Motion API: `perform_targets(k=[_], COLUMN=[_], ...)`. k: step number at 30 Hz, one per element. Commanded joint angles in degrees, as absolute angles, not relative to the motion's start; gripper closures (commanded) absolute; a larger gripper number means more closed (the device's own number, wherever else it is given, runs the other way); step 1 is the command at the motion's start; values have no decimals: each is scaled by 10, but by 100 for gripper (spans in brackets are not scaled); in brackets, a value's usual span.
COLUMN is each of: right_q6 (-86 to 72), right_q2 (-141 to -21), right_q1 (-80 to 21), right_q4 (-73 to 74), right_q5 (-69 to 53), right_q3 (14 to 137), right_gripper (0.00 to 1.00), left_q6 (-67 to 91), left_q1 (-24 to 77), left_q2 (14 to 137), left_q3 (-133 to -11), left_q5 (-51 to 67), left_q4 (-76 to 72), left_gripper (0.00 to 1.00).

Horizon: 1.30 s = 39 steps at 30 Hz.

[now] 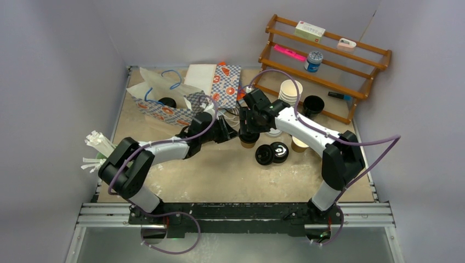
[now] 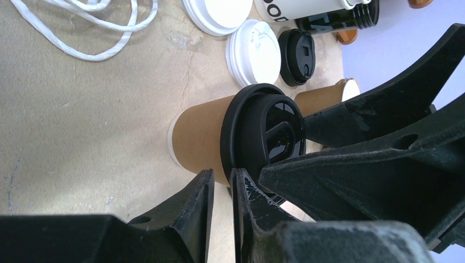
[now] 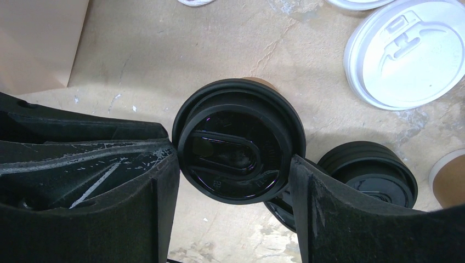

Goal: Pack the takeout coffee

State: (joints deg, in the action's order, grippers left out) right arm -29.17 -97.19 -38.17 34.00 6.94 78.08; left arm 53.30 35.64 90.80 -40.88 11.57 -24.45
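So the brown paper cup with a round black plastic sip lid (image 1: 248,142) is standing upright on the beige desk (image 1: 230,175), pretty much dead centre, between the two arms. The right hand (image 3: 236,159) comes down from above and is grasping it by the lid. In the right wrist view one finger presses the lid's left edge and the other its right edge.

The left hand (image 2: 222,178) comes in from the side at lid height. Its fingers (image 2: 200,208) are almost together with just a thin slit between them, and the tips sit right at the rim of the lid. Honestly I can't tell if it's pinching that rim or just sitting next to it.

Other stuff nearby:
- Loose round black plastic lids (image 1: 271,153) lie just to the right of the cup.
- Flat white round lids (image 2: 255,49) lie behind it.
- An open lidless brown cup (image 1: 299,144) stands a bit further right.
- A patterned blue and orange paper bag (image 1: 164,107) stands open at the back left, well apart from the cup.
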Motion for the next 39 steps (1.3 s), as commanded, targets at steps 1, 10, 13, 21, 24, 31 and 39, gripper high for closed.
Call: perform_targets(k=[1, 10, 13, 21, 24, 31, 39], right_q6=[-299, -310, -311, -309, -308, -296, -271], right_q2=[-997, -1002, -1009, -1029, -1031, -1000, -945], right_q1=[-387, -387, -387, -387, -387, -386, -386], right_q4=[361, 368, 372, 396, 401, 402, 404], right_q5=[58, 28, 23, 23, 27, 42, 31], right_q3=[773, 751, 750, 761, 766, 781, 768], right_gripper=[40, 42, 42, 43, 43, 45, 46], left_q6=[486, 465, 463, 454, 449, 428, 418], left_q1=[360, 363, 363, 366, 366, 367, 366], left_q2=[939, 957, 963, 984, 984, 939, 833], left_q3=[-437, -460, -463, -463, -462, -485, -515], left_q5=[86, 74, 74, 76, 70, 70, 93], left_q4=[-123, -59, -49, -24, -12, -8, 33], left_gripper=[79, 79, 79, 79, 79, 71, 51])
